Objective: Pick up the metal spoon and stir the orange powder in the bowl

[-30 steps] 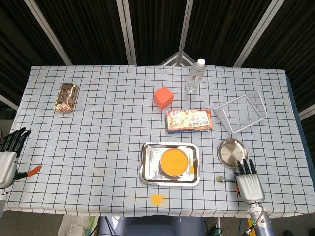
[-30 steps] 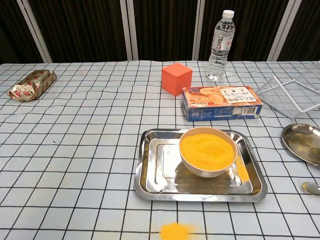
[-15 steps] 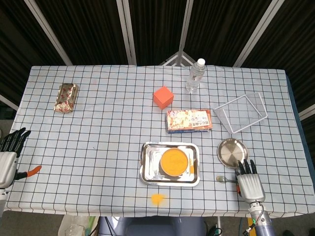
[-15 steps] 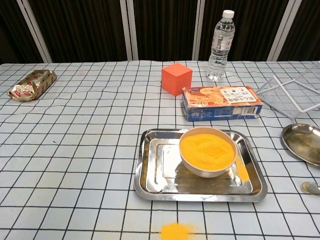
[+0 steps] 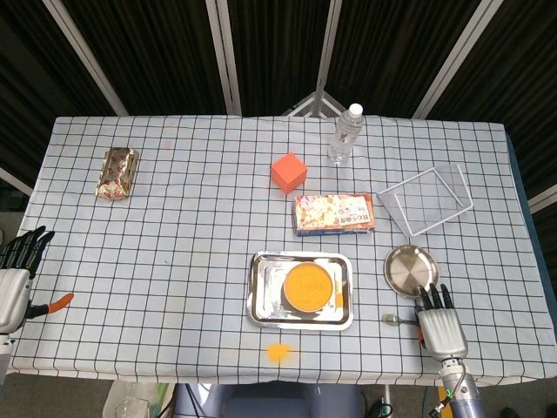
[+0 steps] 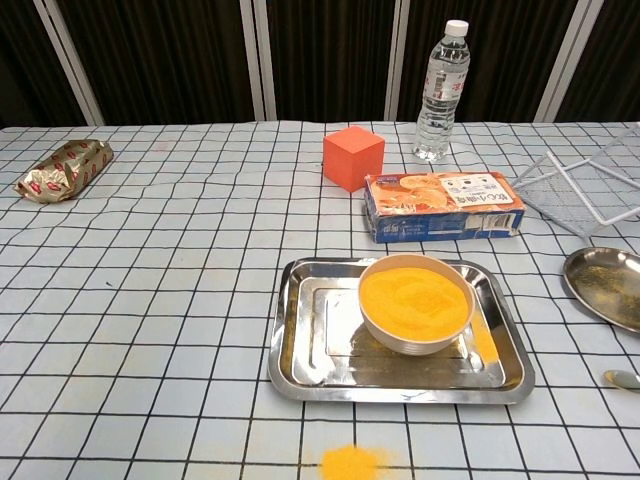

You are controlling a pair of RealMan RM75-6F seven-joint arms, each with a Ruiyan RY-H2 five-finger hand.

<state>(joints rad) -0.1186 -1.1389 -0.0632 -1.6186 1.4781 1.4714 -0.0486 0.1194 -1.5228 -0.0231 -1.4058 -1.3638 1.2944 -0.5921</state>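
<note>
Lab, checked table, black curtains

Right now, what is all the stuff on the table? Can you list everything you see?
Bowl: one, white, full of orange powder, on the tray.
Tray: one, silver, near front middle.
Spilled powder: one orange heap, on the cloth in front of the tray.
Metal spoon: one, silver, right of the tray, partly under the right hand.
Round plate: one, silver, right side.
Wire basket: one, white, far right.
Snack box: one, blue and orange, behind the tray.
Cube: one, orange, middle.
Water bottle: one, clear, back.
Foil packet: one, gold and red, far left.
Left hand: off the table's left edge, holding nothing.
Right hand: lying over the spoon's handle.
</note>
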